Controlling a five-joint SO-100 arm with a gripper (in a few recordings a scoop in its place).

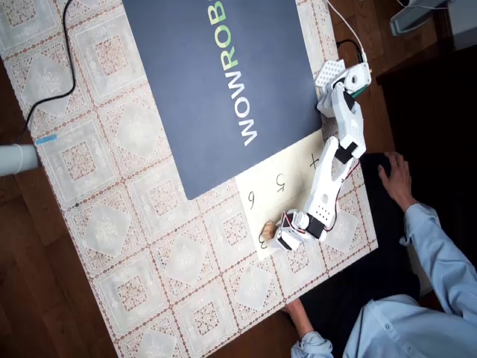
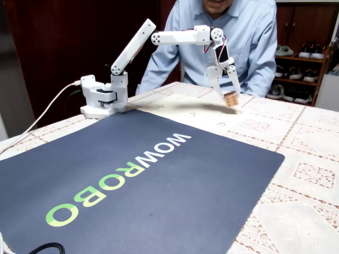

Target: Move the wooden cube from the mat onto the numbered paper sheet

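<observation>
The wooden cube [image 2: 230, 99] is a small tan block with dark reddish dots, held in my gripper [image 2: 228, 99], which is shut on it. It hangs just above the far end of the numbered paper sheet [image 2: 185, 114]. In the overhead view the wooden cube [image 1: 265, 233] sits at the tip of my gripper [image 1: 270, 236], over the lower corner of the numbered paper sheet [image 1: 277, 186] near the numeral 3. The dark mat [image 1: 223, 82] with the "WOWROB" lettering lies beside the sheet. In the fixed view the mat [image 2: 132, 185] fills the foreground.
A white lace-patterned tablecloth [image 1: 112, 186] covers the table. A person in a light blue shirt [image 2: 228, 32] sits behind the table, close to the arm. The arm's base [image 2: 100, 100] stands at the mat's far corner with a white cable [image 2: 42, 119] running off left.
</observation>
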